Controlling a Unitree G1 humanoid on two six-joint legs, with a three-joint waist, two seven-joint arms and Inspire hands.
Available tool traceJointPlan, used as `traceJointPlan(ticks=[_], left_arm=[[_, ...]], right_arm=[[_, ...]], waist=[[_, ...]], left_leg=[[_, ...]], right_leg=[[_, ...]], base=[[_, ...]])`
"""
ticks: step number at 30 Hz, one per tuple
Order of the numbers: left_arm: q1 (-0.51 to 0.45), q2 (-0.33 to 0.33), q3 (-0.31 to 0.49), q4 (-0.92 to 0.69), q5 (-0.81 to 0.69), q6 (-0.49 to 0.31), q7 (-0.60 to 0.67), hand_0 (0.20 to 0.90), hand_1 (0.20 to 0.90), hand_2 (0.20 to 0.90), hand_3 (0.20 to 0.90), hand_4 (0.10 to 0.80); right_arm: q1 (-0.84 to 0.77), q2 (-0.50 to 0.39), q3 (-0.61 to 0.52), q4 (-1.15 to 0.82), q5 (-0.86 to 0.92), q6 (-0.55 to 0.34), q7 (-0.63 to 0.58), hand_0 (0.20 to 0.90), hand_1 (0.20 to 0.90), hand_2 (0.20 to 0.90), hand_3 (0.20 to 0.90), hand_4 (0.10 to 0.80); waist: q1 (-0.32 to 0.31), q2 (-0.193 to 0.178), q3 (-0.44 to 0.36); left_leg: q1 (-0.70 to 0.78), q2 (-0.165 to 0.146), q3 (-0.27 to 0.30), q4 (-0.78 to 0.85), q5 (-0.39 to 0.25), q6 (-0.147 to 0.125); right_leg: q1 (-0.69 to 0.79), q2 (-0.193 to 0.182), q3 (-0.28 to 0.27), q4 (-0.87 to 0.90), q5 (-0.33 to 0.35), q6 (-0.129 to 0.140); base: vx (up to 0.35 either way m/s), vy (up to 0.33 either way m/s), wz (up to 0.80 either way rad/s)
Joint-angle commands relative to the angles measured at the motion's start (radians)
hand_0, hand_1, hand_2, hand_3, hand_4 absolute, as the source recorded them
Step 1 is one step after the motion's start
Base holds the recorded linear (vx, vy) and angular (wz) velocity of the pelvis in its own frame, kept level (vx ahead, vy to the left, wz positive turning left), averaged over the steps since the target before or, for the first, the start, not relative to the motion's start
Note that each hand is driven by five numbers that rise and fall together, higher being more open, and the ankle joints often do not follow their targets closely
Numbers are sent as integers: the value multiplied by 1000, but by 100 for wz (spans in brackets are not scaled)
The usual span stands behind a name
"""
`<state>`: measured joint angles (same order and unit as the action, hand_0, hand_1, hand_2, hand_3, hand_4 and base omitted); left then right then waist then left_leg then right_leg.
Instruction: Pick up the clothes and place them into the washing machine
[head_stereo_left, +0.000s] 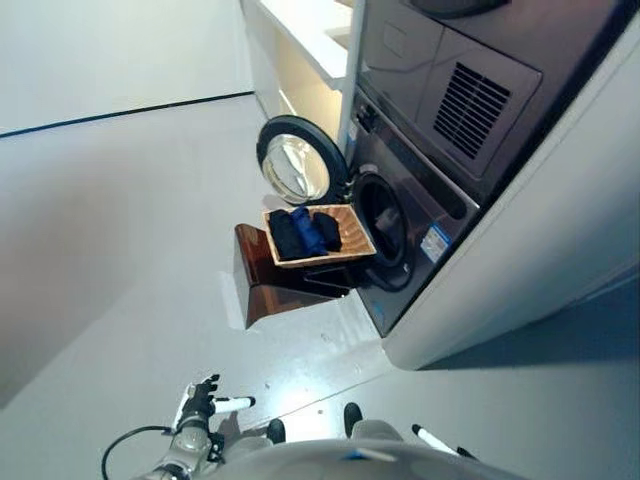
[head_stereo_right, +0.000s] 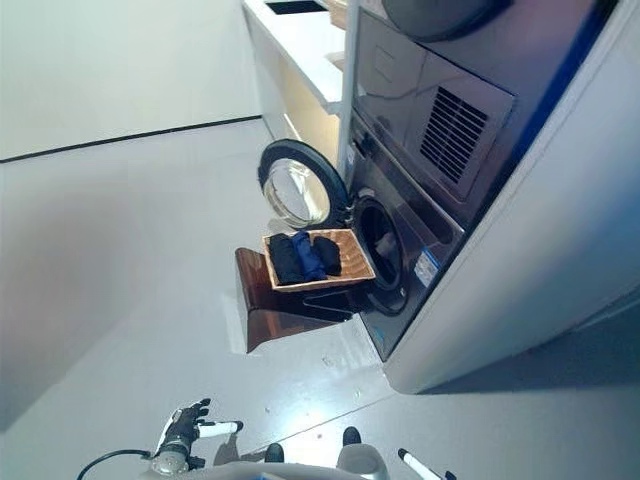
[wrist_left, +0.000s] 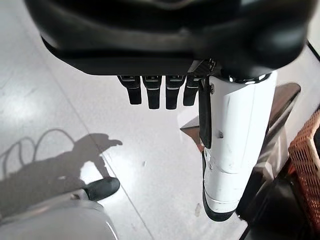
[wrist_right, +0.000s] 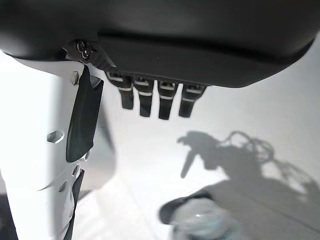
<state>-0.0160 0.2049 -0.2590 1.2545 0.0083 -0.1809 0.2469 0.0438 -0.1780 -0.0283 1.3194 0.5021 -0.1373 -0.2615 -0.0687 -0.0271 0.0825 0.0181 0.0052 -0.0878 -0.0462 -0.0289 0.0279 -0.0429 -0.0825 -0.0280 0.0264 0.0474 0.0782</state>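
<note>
Dark and blue clothes (head_stereo_left: 305, 231) lie folded in a wicker basket (head_stereo_left: 352, 229) on a brown stool (head_stereo_left: 265, 278), right before the washing machine (head_stereo_left: 400, 215). Its round door (head_stereo_left: 296, 160) stands swung open to the left and the drum opening (head_stereo_left: 382, 220) is dark. My left hand (head_stereo_left: 205, 399) hangs low at the bottom left, far from the basket, fingers (wrist_left: 150, 91) straight and empty. My right hand (head_stereo_left: 436, 440) shows only at the bottom edge, its fingers (wrist_right: 150, 102) straight with nothing in them.
A second appliance (head_stereo_left: 450, 85) is stacked above the washer. A white counter (head_stereo_left: 305, 30) runs along the wall behind the door. A white wall panel (head_stereo_left: 540, 250) flanks the machine on the right. Grey floor (head_stereo_left: 130, 230) spreads to the left.
</note>
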Motion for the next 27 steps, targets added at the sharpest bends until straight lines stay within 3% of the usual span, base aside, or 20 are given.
traceJointPlan(ticks=[1,5,11,27], left_arm=[[-43,-22,-58,-108,18,-53,12,900,900,900,900,800],[-45,-11,-83,-126,46,-54,11,900,900,900,900,800],[-20,-3,-30,-80,35,-57,19,900,900,900,900,800],[1,6,11,-69,19,-61,8,900,900,900,900,800]], right_arm=[[-92,-38,12,-72,56,-96,-7,900,900,900,900,800],[-96,-23,26,-139,106,-118,4,900,900,900,900,800],[-81,-20,10,-157,83,-129,-14,900,900,900,900,800],[-62,-41,72,-151,-38,-99,21,900,900,900,900,800]], waist=[[0,-1,-13],[-4,8,-24],[-4,17,-33],[11,-1,-33]], left_leg=[[82,33,28,67,-53,-94],[100,29,67,30,-52,-86],[111,1,84,37,-66,-67],[127,0,90,29,-68,-64]], right_leg=[[-63,-33,-8,-44,74,65],[-61,-33,-5,-42,75,64],[-62,-40,12,-34,83,64],[-50,-41,15,-39,85,66]], base=[[11,-10,27],[-21,4,8],[-30,32,-10],[-3,-1,-1]])
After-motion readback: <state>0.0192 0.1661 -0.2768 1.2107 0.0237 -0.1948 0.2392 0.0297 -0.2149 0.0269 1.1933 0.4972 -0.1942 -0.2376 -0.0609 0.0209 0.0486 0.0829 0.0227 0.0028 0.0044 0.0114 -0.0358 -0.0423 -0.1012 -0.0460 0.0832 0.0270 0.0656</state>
